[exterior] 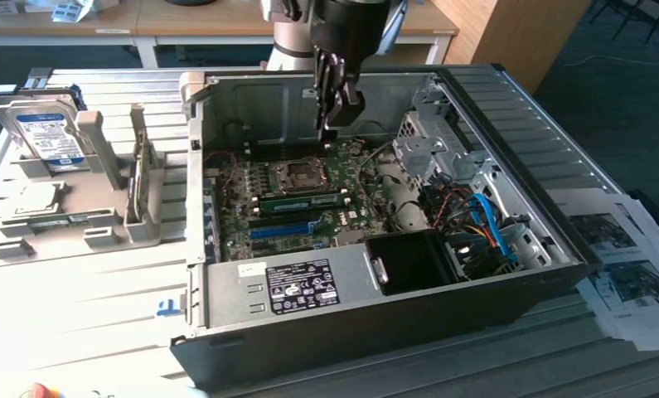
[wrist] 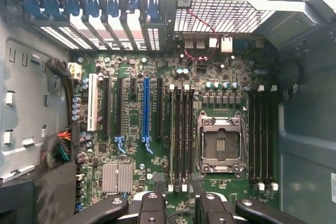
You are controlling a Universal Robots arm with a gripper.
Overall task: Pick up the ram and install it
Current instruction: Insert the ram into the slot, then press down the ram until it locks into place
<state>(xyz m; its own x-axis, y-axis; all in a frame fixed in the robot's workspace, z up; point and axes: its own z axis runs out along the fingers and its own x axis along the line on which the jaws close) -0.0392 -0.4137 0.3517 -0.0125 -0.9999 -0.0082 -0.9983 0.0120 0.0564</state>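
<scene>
Green and white-stickered, the ram (exterior: pixel 302 201) stands seated in a motherboard (exterior: pixel 235 191) slot just beside the processor socket (exterior: pixel 303 172) inside the open computer case (exterior: pixel 550 133) on the pale slatted surface (exterior: pixel 86 315), while the hand (wrist: pixel 177 181) hovers above those slots, its fingers (wrist: pixel 157 187) apart and gripping nothing.

The slatted table (exterior: pixel 75 290) carries an open computer case (exterior: pixel 351 327), a grey parts rack (exterior: pixel 99 222) and printed sheets (exterior: pixel 627 274).

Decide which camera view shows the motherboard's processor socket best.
The wrist view: it looks straight down on the processor socket, its metal frame and centre plain. The exterior view shows the socket obliquely, inside the open case.
</scene>
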